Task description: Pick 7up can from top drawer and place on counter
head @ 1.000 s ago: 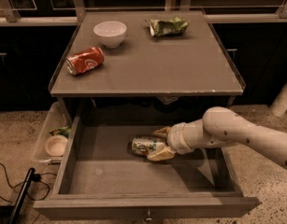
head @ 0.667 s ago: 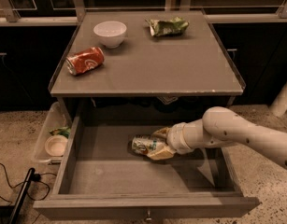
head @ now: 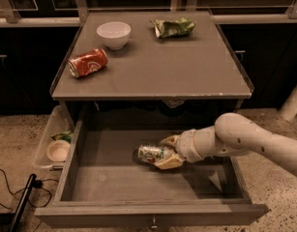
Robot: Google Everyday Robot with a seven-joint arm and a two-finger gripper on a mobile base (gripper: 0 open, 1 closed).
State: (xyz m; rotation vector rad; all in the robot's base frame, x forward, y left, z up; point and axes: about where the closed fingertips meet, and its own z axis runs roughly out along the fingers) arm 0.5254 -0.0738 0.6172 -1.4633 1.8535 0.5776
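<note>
The 7up can (head: 150, 154) lies on its side in the middle of the open top drawer (head: 114, 187), silver end to the left. My gripper (head: 167, 152) reaches in from the right. One finger is above the can and one below, closed around its right end. The can rests on or just above the drawer floor. The counter (head: 157, 66) is above the drawer.
On the counter lie an orange-red soda can (head: 87, 63) at the left, a white bowl (head: 113, 34) at the back and a crumpled green bag (head: 173, 27). A clear plastic bin (head: 53, 144) with small items hangs left of the drawer. A cable lies on the floor at the left.
</note>
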